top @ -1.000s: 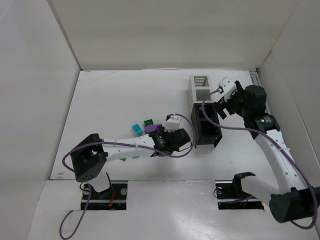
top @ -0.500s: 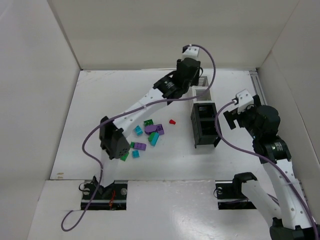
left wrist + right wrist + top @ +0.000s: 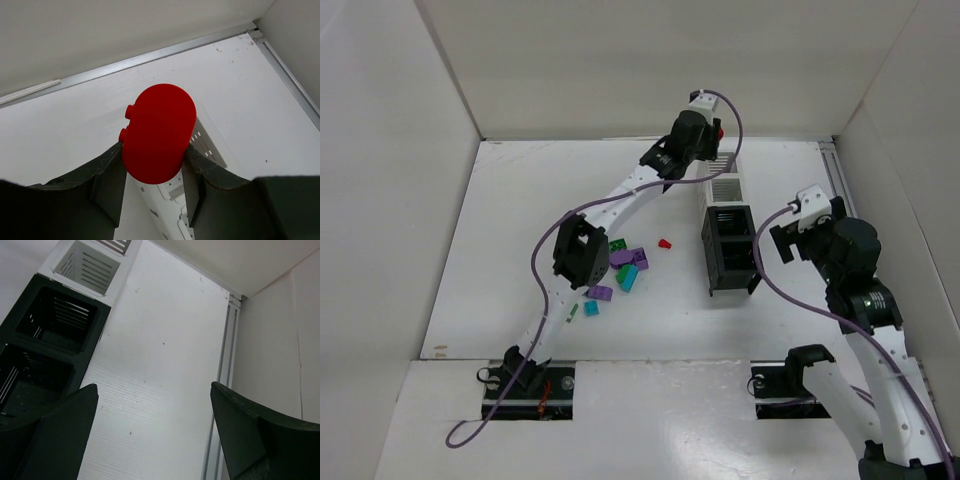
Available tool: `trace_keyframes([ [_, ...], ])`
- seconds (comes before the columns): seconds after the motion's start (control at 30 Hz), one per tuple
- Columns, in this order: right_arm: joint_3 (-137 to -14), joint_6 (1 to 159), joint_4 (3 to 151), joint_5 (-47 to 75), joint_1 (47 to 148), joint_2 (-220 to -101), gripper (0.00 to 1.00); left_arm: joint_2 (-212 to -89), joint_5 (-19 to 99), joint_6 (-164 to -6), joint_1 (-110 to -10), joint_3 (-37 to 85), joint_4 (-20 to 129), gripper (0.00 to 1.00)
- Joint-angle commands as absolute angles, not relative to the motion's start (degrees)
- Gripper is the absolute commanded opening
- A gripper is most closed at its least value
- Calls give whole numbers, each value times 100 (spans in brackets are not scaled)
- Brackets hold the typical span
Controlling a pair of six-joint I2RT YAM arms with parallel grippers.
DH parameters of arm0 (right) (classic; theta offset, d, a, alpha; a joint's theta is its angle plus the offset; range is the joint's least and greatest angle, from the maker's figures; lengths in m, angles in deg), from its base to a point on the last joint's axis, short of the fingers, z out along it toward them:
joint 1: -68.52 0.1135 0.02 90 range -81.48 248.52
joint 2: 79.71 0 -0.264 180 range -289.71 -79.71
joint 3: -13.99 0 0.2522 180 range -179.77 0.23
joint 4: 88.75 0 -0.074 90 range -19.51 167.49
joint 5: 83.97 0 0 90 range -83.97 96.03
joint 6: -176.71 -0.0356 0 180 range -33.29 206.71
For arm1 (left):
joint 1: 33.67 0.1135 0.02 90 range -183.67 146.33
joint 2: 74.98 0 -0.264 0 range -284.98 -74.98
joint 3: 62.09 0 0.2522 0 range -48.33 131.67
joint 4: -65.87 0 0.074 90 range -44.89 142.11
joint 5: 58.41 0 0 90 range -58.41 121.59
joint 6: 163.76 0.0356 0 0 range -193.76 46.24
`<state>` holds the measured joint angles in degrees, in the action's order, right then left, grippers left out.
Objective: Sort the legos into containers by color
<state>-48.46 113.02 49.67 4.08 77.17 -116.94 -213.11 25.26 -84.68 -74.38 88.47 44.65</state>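
Delivery was the step in hand: my left claw (image 3: 154, 155) hung clamped on a red lego (image 3: 159, 132) above the white far end of the containers (image 3: 728, 215), my right claw (image 3: 153, 387) gaped empty near them, and next, I judged, I had to line up over one white bin (image 3: 722, 188) and release.

White arm links (image 3: 620, 196), black joints (image 3: 582, 252), purple cables (image 3: 533, 268); dark grey fingers (image 3: 105, 185); white wrist cameras (image 3: 703, 100).
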Motion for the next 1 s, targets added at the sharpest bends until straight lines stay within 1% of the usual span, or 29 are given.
trace_keyframes([
  [0.0,-4768,11255,5261,445,7696,-11759,98,-21366,3069,-8527,-7481,9195,5491,30],
  [0.13,-4768,11308,5261,559,7643,-11917,98,-21482,3264,-8720,-7481,9195,5606,31],
  [0.27,-4715,11308,5375,620,7643,-12049,98,-21429,3317,-8669,-7481,8862,5607,31],
  [0.33,-4715,11308,5376,621,7643,-12101,98,-21245,3317,-8668,-7481,8624,5607,34],
  [0.5,-4715,11308,5428,621,7643,-12102,98,-21121,3134,-8404,-7656,8492,5361,47],
  [0.53,-4715,11308,5376,621,7643,-12102,98,-21069,3046,-8335,-7656,8396,5308,47],
  [0.6,-4715,11308,5376,621,7643,-12102,98,-20911,2983,-8334,-7656,8229,5308,53],
  [0.63,-4715,11308,5376,621,7643,-12102,98,-20858,2983,-8334,-7656,8167,5308,58],
  [0.67,-4715,11360,5376,621,7643,-12102,98,-20806,2983,-8334,-7656,8097,5308,71],
  [0.73,-4715,11361,5376,691,7643,-12102,98,-20621,2931,-8334,-7656,8096,5308,75],
  [0.83,-4768,11527,5376,936,7643,-12102,98,-20340,2878,-8273,-7656,8096,5361,76],
  [0.87,-4768,11580,5376,1033,7643,-12102,98,-20243,2878,-8273,-7656,8096,5361,79],
  [0.93,-4881,11721,5376,1261,7643,-12155,98,-19885,2826,-8185,-7656,8096,5230,95],
  [0.97,-4882,11721,5376,1263,7695,-12224,98,-19743,2825,-8132,-7656,8096,5168,100],
])
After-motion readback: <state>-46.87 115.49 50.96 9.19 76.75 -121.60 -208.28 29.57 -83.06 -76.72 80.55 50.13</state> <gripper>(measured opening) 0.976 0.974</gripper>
